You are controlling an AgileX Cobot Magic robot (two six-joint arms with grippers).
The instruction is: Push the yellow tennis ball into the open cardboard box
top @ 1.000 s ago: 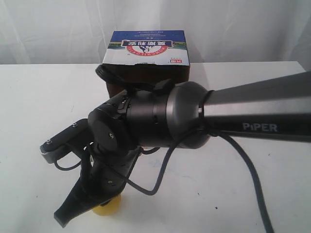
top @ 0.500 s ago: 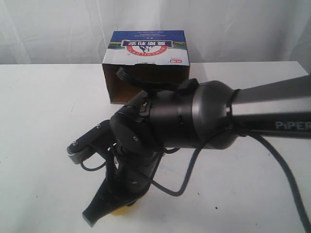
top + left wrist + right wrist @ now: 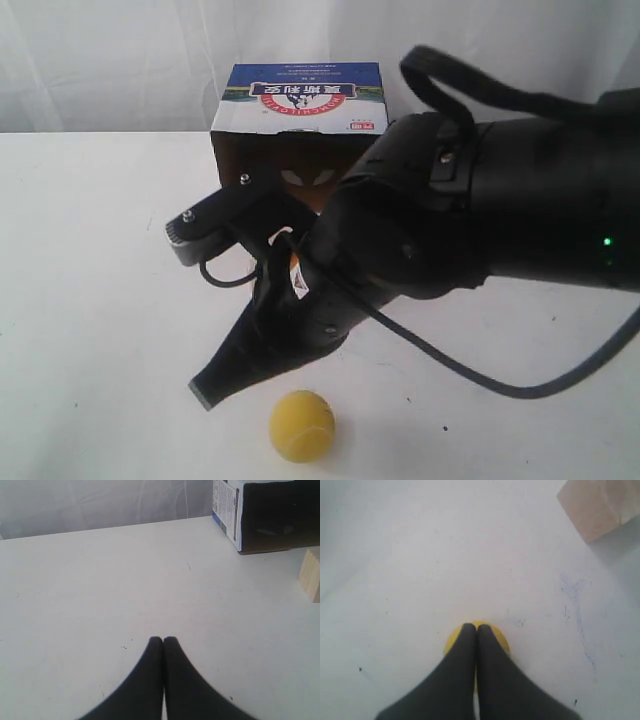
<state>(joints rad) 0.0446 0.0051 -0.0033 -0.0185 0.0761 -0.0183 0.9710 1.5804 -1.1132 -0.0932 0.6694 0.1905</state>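
Note:
The yellow tennis ball (image 3: 301, 425) lies on the white table near the front edge. My right gripper (image 3: 205, 392) hangs shut just left of it in the exterior view, with nothing between its fingers. In the right wrist view the ball (image 3: 501, 641) shows just past the shut tips of the right gripper (image 3: 476, 626), and they hide most of it. The open cardboard box (image 3: 300, 100) stands at the back, its dark opening partly behind the right arm. My left gripper (image 3: 163, 640) is shut over bare table, far from the box (image 3: 265, 515).
A pale wooden cube (image 3: 311, 575) sits on the table close to the box's opening; the right wrist view also shows the cube (image 3: 597, 505). The right arm's bulk and cable (image 3: 480, 230) fill the middle and right of the exterior view. A white curtain hangs behind.
The right arm has swung right and risen. The ball has rolled right and now lies uncovered beside the fingertips instead of under them.

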